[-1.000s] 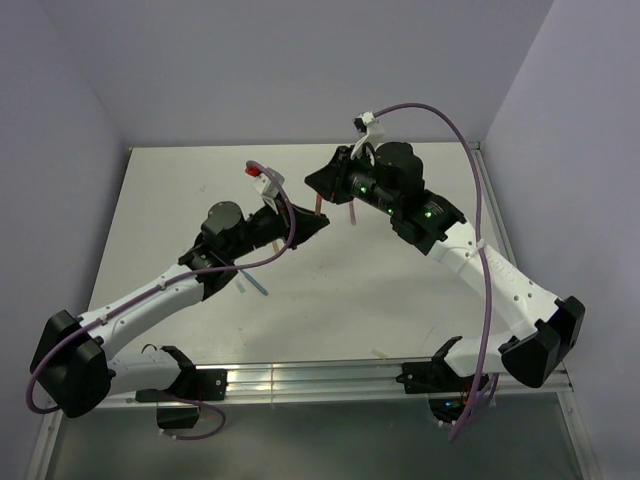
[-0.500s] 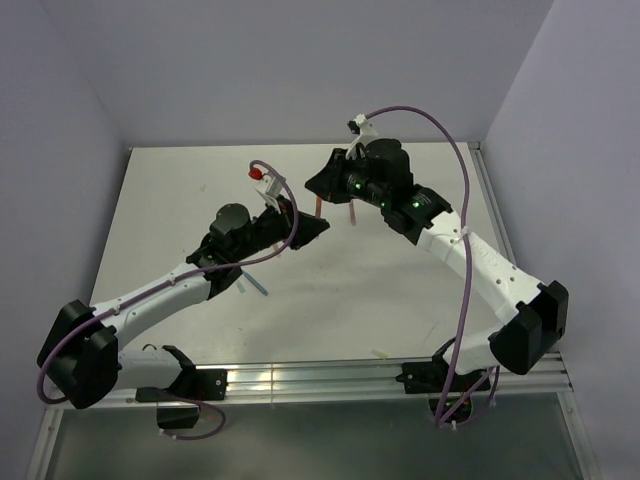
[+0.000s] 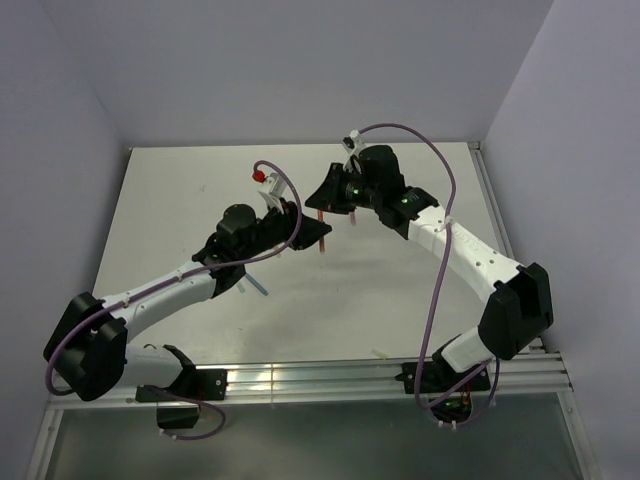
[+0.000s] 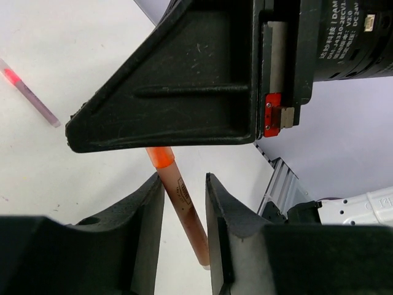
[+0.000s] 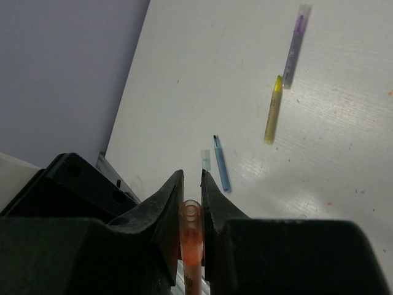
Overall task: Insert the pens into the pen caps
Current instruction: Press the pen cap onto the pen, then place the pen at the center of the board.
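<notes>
From above, the left gripper [image 3: 322, 234] and right gripper [image 3: 320, 198] meet over the white table [image 3: 400, 290] with an orange pen [image 3: 321, 222] reaching from one to the other, a blue pen [image 3: 260, 285] lying near the left arm [image 3: 170, 288]. The left wrist camera shows its jaws parted, the pen loose between them (its bright orange top runs up under the other gripper). The right wrist camera shows its jaws pinched tight on that top end; beyond lie a purple pen [image 5: 295, 46], a yellow pen [image 5: 273, 109] and a pale blue cap [image 5: 206, 160] beside the blue one.
</notes>
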